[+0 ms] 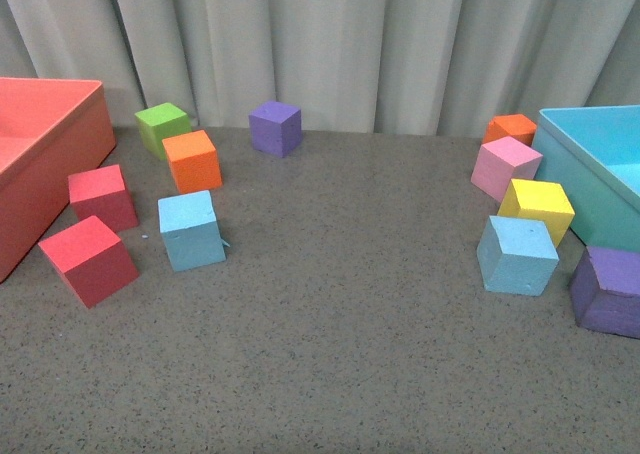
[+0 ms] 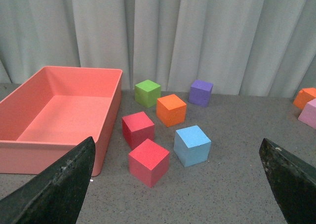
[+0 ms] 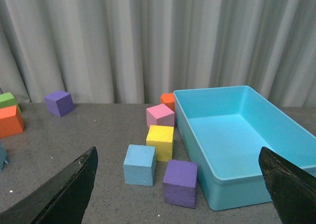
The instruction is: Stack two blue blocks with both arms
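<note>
Jaws on both sides are gaping wide, empty; the left blue block (image 1: 190, 230) is sitting on the bench (image 1: 340, 324) well apart from the right blue block (image 1: 517, 255). A yellow cube (image 1: 537, 209) and purple cube (image 1: 607, 291) are crowding that right one, so descending jaws are risking nudging a neighbour.
</note>
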Robot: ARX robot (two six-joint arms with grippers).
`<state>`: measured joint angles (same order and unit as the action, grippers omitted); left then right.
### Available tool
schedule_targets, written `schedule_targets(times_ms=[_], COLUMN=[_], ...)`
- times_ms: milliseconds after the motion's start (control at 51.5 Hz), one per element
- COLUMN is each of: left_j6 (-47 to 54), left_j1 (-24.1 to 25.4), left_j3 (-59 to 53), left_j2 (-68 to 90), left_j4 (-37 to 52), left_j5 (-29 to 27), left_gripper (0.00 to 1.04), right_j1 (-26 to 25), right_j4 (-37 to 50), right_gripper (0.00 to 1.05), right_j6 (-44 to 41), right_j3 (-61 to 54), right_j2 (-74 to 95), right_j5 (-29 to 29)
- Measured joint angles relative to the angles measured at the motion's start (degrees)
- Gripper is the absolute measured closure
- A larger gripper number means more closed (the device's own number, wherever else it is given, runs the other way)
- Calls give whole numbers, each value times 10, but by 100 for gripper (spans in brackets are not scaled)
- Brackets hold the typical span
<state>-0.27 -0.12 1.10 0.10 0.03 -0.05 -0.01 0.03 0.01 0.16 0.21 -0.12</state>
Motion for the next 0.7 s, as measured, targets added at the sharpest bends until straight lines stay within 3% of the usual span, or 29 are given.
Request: schedule_targets(times_ms=[699], left_j6=[0], left_j1=[0], left_j3=[0], left_j2=[0], left_j4=[0], left_j5=[0], left_gripper=[7], right_j1=[0], right_j4=[0], right_gripper=[10], right_j6=[0], right_j3=[0], right_j2=[0], right_j5=[0])
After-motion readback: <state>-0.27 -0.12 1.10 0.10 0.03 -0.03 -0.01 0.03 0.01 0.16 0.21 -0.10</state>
